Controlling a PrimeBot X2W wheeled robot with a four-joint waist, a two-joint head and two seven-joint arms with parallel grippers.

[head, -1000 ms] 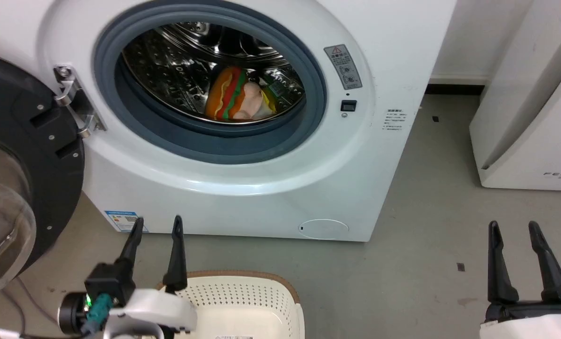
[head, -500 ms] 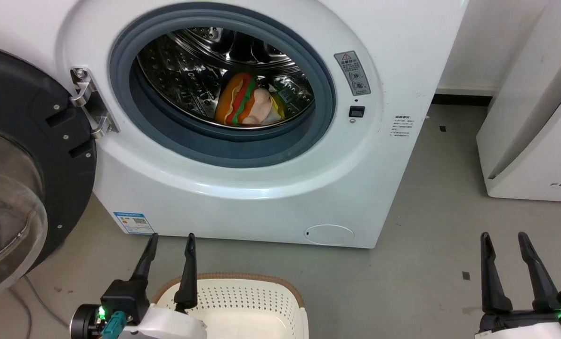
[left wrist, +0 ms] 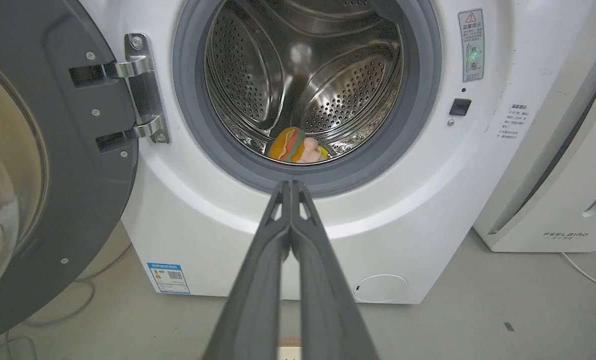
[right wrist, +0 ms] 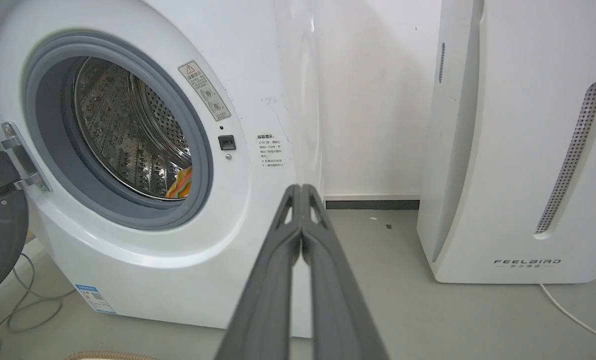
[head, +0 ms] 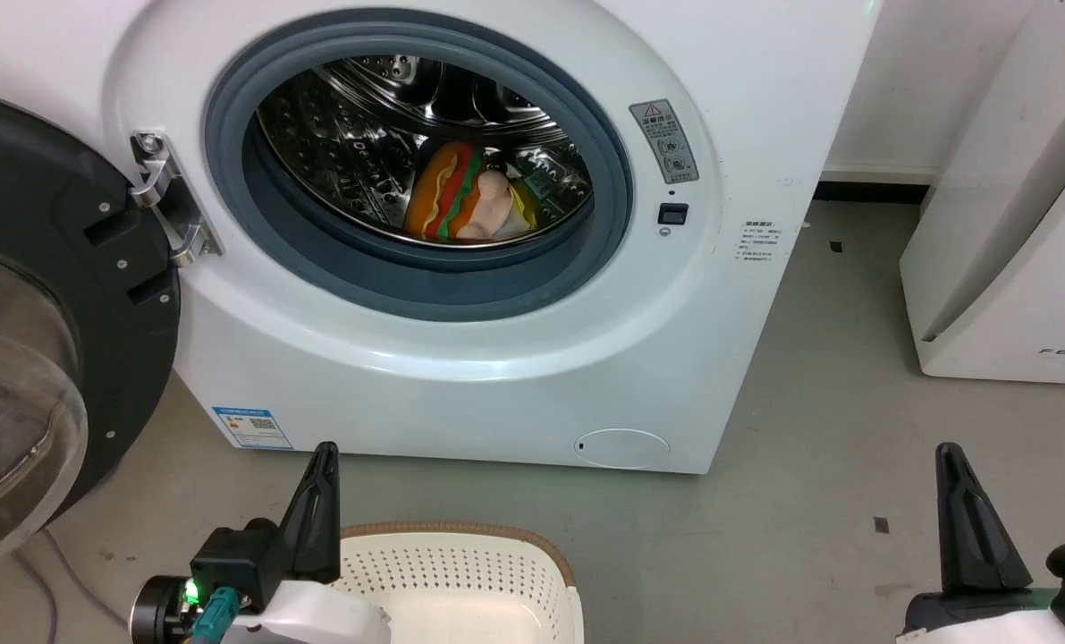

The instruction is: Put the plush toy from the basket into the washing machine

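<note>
- Drum (head: pixel 353 152): shiny perforated steel.
- Gasket (head: pixel 443 282): matt grey rubber.
- Hinge (head: pixel 164 197), porthole's 9 o'clock: bright metal.
- Toy (head: pixel 460 197), drum's 6 o'clock: soft plush.
- Basket (head: pixel 460 572): perforated cream plastic, brown woven-look rim.
- Washer (head: pixel 496 385): glossy white shell.

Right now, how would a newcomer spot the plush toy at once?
Start at the big white washing machine, its dark door swung open leftward. Look through the grey ring into the steel drum: at its bottom lies the plush toy, the one soft, colourful thing, orange-red-green stripes beside pale pink.
</note>
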